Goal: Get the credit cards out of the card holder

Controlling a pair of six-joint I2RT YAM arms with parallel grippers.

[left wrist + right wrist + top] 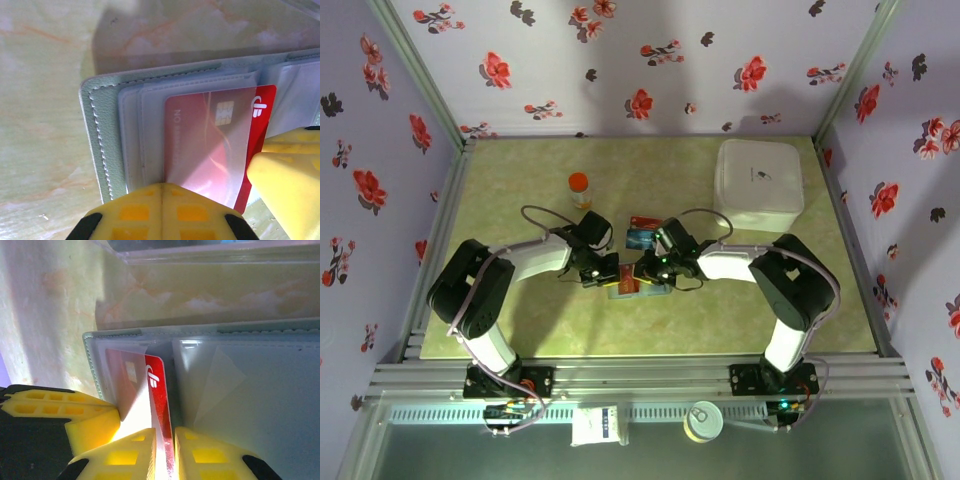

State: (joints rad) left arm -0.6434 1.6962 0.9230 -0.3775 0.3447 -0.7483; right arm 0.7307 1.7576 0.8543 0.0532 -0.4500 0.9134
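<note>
Pale green marbled table (520,330) within floral walls (640,60), the open card holder (100,150) lying between both arms: left gripper (161,200), fully closed, presses its edge while right gripper (164,450) closes on a red card (156,385) slightly out of its sleeve (150,130), which probably needs a steady outward pull next.

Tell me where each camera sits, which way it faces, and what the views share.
Top external: above and behind the arm bases, looking down on the green marbled table; both arms show whole, meeting at centre.
Left wrist: on the left arm, facing down at the grey-blue bifold card holder; the shut left pincer at the bottom edge.
Right wrist: on the right arm, facing the holder's fold; the right pincer straddles the red plastic credit card.
Shared: both wrist views show that red card in its clear sleeve.
</note>
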